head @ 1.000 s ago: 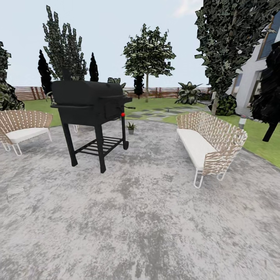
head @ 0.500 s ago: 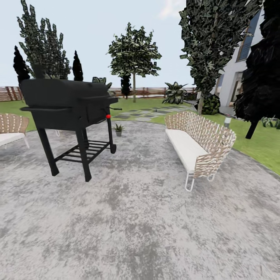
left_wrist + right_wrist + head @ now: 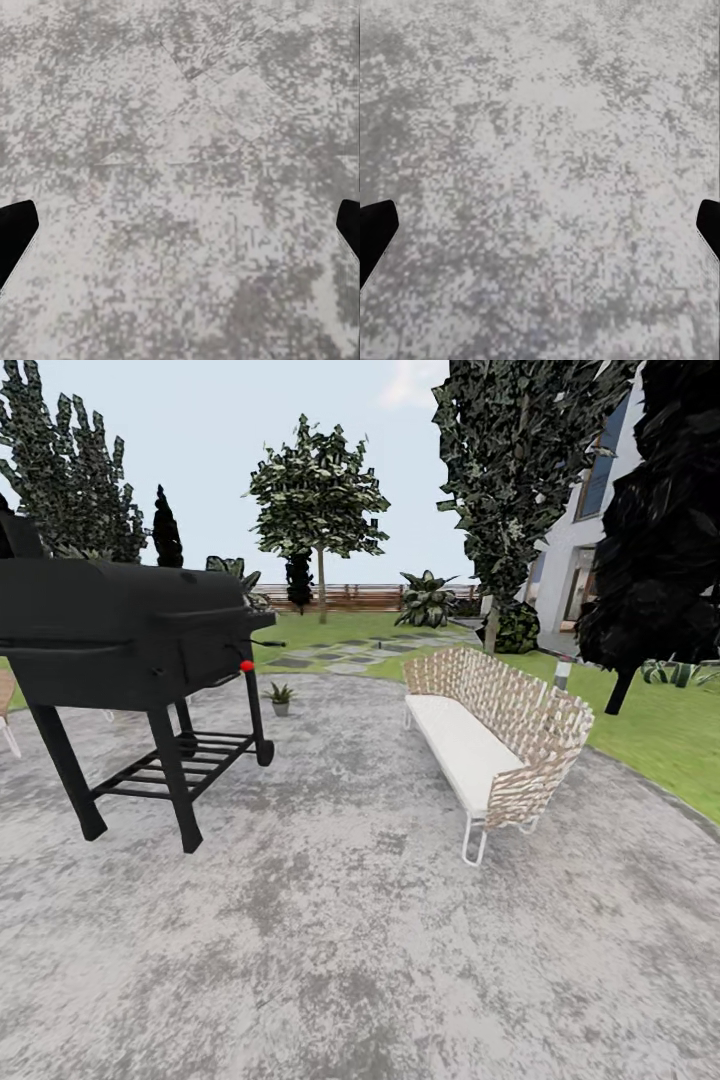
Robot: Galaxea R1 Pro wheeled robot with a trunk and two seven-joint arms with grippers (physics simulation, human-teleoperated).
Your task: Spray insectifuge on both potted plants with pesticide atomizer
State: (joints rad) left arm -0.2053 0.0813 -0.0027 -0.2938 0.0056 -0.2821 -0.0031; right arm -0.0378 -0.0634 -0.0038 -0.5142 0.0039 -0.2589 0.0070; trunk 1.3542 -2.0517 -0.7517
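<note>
1. Black barbecue smoker (image 3: 120, 640): matte barrel body on four straight legs with a slatted lower shelf, standing at the left of the head view on the patio (image 3: 350, 940), a mottled grey paved surface.
2. Pesticide atomizer: only a small red ball (image 3: 246, 666) is visible at the smoker's right end, beside its side shelf, too small to tell what it belongs to; no bottle body can be made out, and no label text can be read.
3. Potted plant (image 3: 280, 697): a small rosette of pointed green leaves in a tiny grey pot, on the paving just beyond the smoker's right legs. The smoker stands between the camera and part of this area.
4. Stepping stones (image 3: 340, 653) cross the lawn (image 3: 660, 730) behind the plant, leading toward a slatted wooden fence (image 3: 350, 596) and dark trees.
5. Woven bench (image 3: 495, 730): lattice back, white cushion, thin white wire legs, at centre-right.
6. White house (image 3: 580, 550) at far right, partly screened by trees.
7. Left gripper (image 3: 180, 232) and right gripper (image 3: 540, 232): in each wrist view, dark fingertips sit at opposite edges, spread wide with nothing between them, over grey paving.
</note>
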